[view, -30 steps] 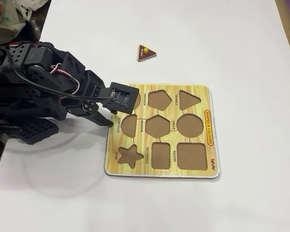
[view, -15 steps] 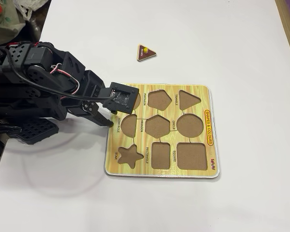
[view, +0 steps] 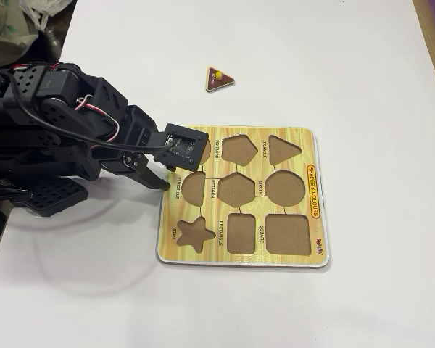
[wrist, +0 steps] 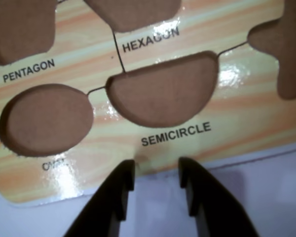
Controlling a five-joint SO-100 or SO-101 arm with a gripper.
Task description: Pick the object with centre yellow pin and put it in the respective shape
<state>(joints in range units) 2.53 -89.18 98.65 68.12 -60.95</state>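
Note:
The object with centre yellow pin [view: 219, 78], a small dark-brown triangle with a pale edge, lies on the white table beyond the puzzle board [view: 297, 136] in the fixed view. It does not show in the wrist view. The board's triangle cut-out [view: 283, 150] is at its far right. My gripper [view: 160, 181] hovers low at the board's left edge, far from the triangle. In the wrist view the gripper [wrist: 156, 165] is open with nothing between its black fingers [wrist: 121, 190], and it sits just short of the board [wrist: 227, 113] by the semicircle cut-out [wrist: 163, 94].
All the board's recesses are empty: pentagon, hexagon, circle, star, rectangle and square [view: 287, 234]. The oval cut-out [wrist: 47, 118] lies left of the semicircle in the wrist view. Clutter [view: 14, 25] sits at the far left corner. The table's right edge [view: 429, 43] is wooden.

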